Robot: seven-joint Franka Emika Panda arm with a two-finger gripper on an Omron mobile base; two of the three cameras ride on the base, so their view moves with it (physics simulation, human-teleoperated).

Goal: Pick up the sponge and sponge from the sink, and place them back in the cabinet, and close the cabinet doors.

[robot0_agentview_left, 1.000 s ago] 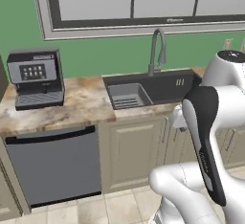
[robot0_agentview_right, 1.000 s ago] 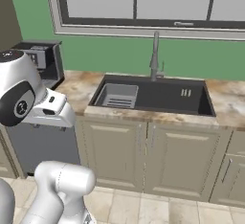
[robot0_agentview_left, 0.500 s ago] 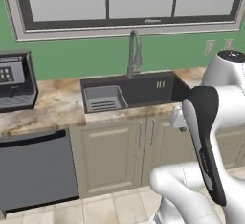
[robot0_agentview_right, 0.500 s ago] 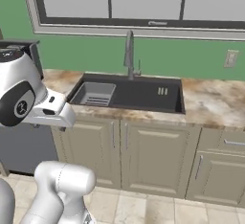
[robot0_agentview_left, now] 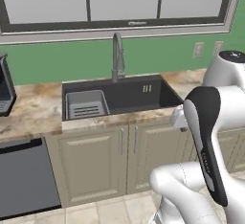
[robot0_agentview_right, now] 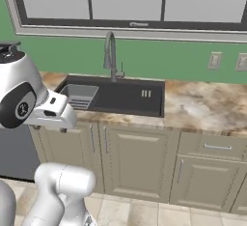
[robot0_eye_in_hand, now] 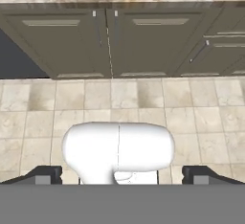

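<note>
the base has driven along the worktop [robot0_agentview_left: 28,115], so the sink [robot0_agentview_left: 122,96] now sits centred ahead. still the approach step; the sponges can't be made out in the basin. the gripper [robot0_eye_in_hand: 122,176] hangs released, aimed at the floor. next, reach over the front edge into the sink.
</note>
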